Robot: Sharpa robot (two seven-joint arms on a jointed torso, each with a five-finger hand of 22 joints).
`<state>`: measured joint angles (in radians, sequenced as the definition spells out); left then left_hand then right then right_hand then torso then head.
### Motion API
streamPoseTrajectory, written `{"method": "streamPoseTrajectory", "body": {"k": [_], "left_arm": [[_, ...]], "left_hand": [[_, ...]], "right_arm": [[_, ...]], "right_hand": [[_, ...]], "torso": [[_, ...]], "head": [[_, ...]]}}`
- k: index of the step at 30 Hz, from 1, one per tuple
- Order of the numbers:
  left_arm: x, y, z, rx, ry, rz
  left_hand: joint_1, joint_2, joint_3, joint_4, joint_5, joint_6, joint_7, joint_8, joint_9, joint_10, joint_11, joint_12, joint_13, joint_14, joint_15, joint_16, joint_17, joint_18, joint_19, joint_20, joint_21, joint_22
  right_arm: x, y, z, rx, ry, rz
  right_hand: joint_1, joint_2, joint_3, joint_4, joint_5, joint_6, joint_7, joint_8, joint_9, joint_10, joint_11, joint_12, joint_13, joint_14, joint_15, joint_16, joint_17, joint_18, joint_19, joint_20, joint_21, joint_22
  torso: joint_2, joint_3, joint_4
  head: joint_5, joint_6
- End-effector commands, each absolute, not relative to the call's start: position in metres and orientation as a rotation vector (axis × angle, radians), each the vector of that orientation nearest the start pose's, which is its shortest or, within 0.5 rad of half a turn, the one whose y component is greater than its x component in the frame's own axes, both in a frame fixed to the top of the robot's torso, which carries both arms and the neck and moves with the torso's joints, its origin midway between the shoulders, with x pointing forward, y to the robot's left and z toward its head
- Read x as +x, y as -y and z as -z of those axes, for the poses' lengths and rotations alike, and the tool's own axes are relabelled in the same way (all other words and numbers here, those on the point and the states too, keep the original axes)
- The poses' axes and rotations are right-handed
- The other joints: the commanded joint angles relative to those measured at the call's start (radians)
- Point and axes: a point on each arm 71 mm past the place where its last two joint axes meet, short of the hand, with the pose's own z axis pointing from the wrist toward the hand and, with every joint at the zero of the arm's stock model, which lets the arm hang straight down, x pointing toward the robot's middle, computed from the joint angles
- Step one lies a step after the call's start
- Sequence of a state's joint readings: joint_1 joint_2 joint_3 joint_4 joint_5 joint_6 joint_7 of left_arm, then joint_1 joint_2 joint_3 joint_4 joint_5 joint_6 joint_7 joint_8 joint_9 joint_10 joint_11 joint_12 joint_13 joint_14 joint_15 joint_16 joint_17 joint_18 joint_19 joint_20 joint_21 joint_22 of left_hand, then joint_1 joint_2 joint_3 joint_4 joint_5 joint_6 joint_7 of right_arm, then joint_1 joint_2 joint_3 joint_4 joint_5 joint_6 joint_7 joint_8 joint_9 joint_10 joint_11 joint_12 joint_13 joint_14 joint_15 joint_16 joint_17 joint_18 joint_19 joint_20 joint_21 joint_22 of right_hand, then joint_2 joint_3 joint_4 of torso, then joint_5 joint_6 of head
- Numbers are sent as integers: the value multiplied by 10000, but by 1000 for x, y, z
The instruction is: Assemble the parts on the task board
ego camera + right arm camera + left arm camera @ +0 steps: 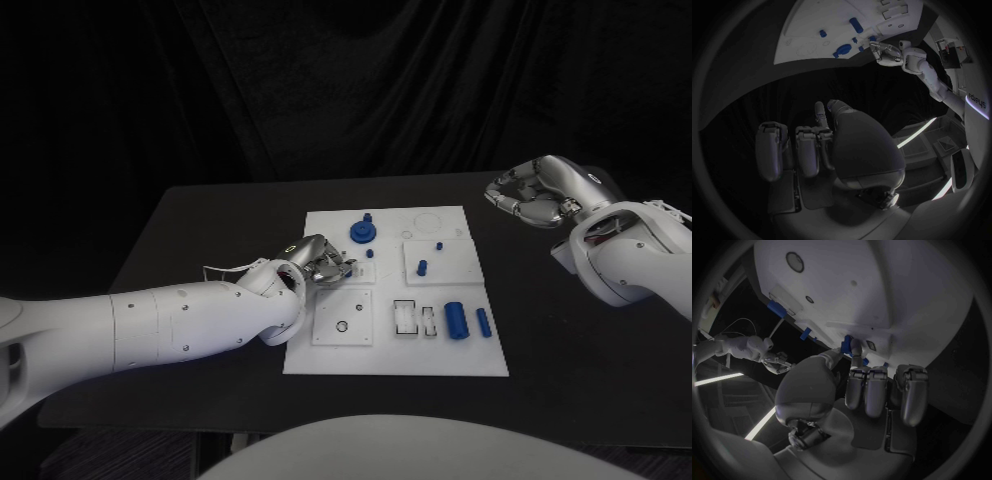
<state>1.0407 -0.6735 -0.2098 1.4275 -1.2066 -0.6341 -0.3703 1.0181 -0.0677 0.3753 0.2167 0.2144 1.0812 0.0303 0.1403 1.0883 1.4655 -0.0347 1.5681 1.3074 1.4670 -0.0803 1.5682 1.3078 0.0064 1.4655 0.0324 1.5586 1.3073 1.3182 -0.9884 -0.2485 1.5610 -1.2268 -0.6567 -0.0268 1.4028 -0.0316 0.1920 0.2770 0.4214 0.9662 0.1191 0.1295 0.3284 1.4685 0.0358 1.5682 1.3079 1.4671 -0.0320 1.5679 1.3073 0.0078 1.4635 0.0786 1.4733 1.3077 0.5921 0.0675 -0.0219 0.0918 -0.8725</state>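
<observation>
Black table (216,215) | left robot hand (320,262) curled, grip unclear | right robot hand (537,195) curled, empty

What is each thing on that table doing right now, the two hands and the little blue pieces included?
Left hand: over the board's left edge, fingers curled, a small blue piece at its fingertips.
Right hand: off the board, raised, fingers curled, holding nothing.
Task board: flat on the table.
Round blue part: sits near the board's far edge.
Large blue cylinder: lying flat.
Slim blue cylinder: lying beside it.
</observation>
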Motion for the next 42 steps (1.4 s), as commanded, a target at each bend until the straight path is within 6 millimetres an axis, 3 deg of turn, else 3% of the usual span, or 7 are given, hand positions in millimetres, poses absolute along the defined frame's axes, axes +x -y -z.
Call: {"method": "streamPoseTrajectory", "body": {"k": [1,3,7,12,28,42], "left_arm": [[438,-168,320,-3329,-18691,5353],[438,-168,320,-3326,-18687,5355],[437,-169,320,-3321,-18652,5383],[437,-168,320,-3310,-18569,5457],[436,-169,314,-3436,-17810,5820],[438,-173,315,-3570,-17627,5657]], "left_hand": [[-96,22,-76,-7,-37,33,53,-40,-18,1053,4,27,2634,1038,-7,26,2630,-13,939,-5,-42,2567],[-12,48,-115,-7,37,51,39,-38,-15,1053,-4,27,2634,1038,-9,26,2630,-13,938,-8,-43,2567],[582,126,-155,-235,675,152,-45,48,90,1053,-72,27,2634,1038,-63,26,2630,-17,948,-46,-30,2573],[1034,157,-6,-481,1074,94,-81,78,189,1053,-110,27,2634,1038,-96,26,2630,-18,950,-78,-28,2574],[1168,174,72,-545,1204,116,-94,124,254,1053,-122,27,2634,1038,-107,26,2630,-18,951,-89,-27,2574],[1094,177,40,-416,969,71,-63,106,276,1053,-105,27,2634,1038,-104,26,2630,-14,942,-93,-41,2569]], "right_arm": [[470,275,181,1128,-14743,-6036],[470,275,181,1129,-14744,-6037],[470,275,181,1134,-14741,-6036],[470,276,181,1140,-14734,-6032],[469,276,180,1160,-14712,-6021],[470,276,181,1158,-14710,-6021]], "right_hand": [[21,-54,50,17,34,79,-21,-30,-10,1023,47,26,2629,1037,74,29,2635,187,486,70,3,2281],[21,-54,50,17,34,79,-21,-30,-10,1023,47,26,2629,1037,74,29,2635,187,486,70,3,2281],[35,-71,64,22,55,101,-21,-31,-9,1023,47,26,2629,1037,73,29,2635,186,489,69,5,2282],[35,-71,64,22,55,101,-21,-31,-9,1023,47,26,2629,1037,73,29,2635,186,489,69,5,2282],[35,-71,64,22,55,101,-21,-31,-9,1023,47,26,2629,1037,73,29,2635,186,489,69,5,2282],[35,-71,64,22,55,101,-21,-31,-9,1023,47,26,2629,1037,73,29,2635,186,489,69,5,2282]], "torso": [[-4,-3,0],[-4,-1,3],[-4,-4,1],[-8,-1,8],[-2,4,7],[-3,-7,-3]], "head": [[-10,-2],[-20,-2],[-12,-2],[-10,-2],[-19,-2],[-69,-2]]}}
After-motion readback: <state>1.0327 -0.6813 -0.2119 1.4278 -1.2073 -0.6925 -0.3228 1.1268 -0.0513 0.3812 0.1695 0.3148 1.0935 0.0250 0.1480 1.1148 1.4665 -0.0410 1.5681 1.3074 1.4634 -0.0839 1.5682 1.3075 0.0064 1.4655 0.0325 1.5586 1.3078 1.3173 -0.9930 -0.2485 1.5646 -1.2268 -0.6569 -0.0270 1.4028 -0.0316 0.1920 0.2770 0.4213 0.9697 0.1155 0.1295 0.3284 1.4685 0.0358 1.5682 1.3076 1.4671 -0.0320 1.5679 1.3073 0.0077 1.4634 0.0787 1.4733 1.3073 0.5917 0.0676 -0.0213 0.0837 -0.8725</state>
